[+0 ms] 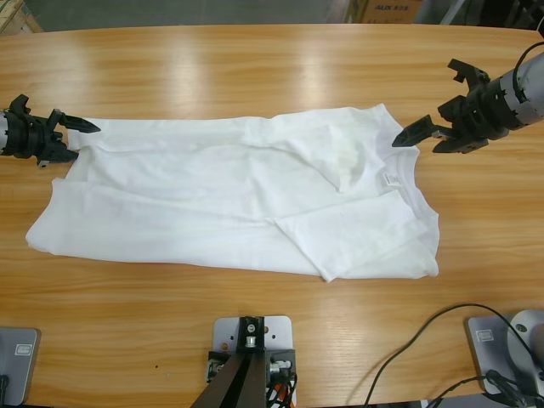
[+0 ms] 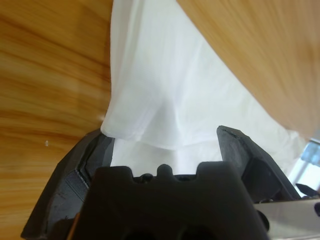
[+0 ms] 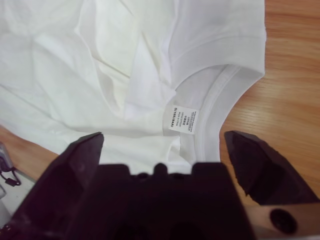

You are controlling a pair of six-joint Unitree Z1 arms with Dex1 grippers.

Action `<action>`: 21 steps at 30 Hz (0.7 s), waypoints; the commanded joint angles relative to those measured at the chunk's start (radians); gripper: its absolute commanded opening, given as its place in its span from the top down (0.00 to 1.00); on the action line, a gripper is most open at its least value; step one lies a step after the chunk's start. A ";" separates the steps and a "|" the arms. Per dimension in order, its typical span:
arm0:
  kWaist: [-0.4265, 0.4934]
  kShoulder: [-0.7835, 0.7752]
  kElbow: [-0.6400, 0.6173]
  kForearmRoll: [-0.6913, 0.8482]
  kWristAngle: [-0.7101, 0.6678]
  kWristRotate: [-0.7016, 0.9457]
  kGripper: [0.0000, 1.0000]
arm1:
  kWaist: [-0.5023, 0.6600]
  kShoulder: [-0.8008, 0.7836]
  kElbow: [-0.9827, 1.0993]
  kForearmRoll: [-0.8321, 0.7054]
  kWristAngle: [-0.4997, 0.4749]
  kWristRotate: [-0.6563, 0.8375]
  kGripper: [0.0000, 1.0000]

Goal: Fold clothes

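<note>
The T-shirt (image 1: 221, 204) lies flat and rumpled on the tabletop (image 1: 255, 68), thin, limp and light; my left end effector (image 1: 72, 140) gapes at its hem, my right end effector (image 1: 421, 140) gapes beside the collar, the likely holds.

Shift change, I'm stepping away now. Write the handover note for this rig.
Left gripper: open, at the T-shirt's hem end, fabric edge between the jaws, not clamped.
Right gripper: open, at the collar end, near the neck label, holding nothing.
T-shirt: folded lengthwise on the table, wrinkled, one sleeve turned over the body.
Done: folded lengthwise roughly.
Left: grasp both ends, smooth, fold again.
</note>
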 commanded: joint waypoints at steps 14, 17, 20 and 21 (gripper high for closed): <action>0.103 0.028 0.054 -0.032 -0.081 -0.011 0.31 | 0.014 0.003 0.026 -0.016 -0.009 -0.010 0.02; 0.099 0.041 0.048 -0.036 -0.101 -0.008 0.31 | 0.014 0.003 0.026 -0.016 -0.009 -0.011 0.02; 0.099 0.040 0.048 -0.050 -0.113 -0.010 0.31 | 0.014 0.003 0.026 -0.016 -0.009 -0.010 0.02; 0.099 0.040 0.047 -0.054 -0.116 -0.013 0.31 | 0.014 0.003 0.026 -0.016 -0.009 -0.010 0.02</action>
